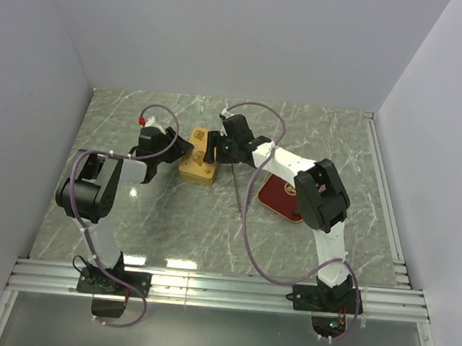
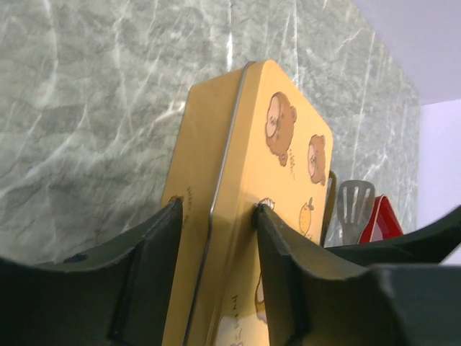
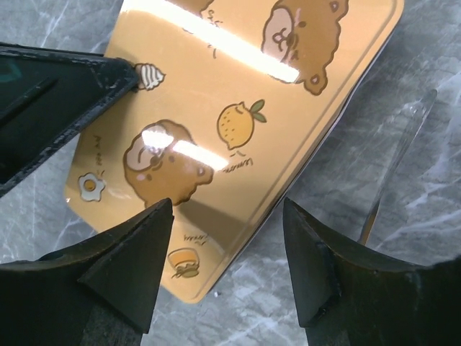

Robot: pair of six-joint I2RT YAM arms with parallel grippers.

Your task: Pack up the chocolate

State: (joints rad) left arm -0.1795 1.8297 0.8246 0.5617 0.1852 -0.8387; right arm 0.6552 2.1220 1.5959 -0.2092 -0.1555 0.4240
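Item: tin (image 1: 199,160), gold, rectangular, lid printed with bears and a lemon; lies on the marble table (image 1: 339,142) toward 12 o'clock from its centre in the top view; lid on.

Item: left gripper (image 2: 220,209); comes in from 9 o'clock; pinches the tin's near edge, one finger on the side wall and one on the lid face, the lid seam between them; judged a steadying hold so the tin cannot slide.

Item: right gripper (image 3: 227,213); comes in from 3 o'clock; fingers spread, one over the lid and one over bare table, straddling the lid's long edge without gripping; judged set to catch that edge and lift the lid.

Item: red tray (image 1: 280,200); at 4 o'clock from the tin, partly under the right arm.

Item: grey slotted tool (image 2: 354,207); beside the tin's far side; kind unclear.

Item: chocolate; not visible in any view; whether inside the tin or hidden on the tray cannot be told.
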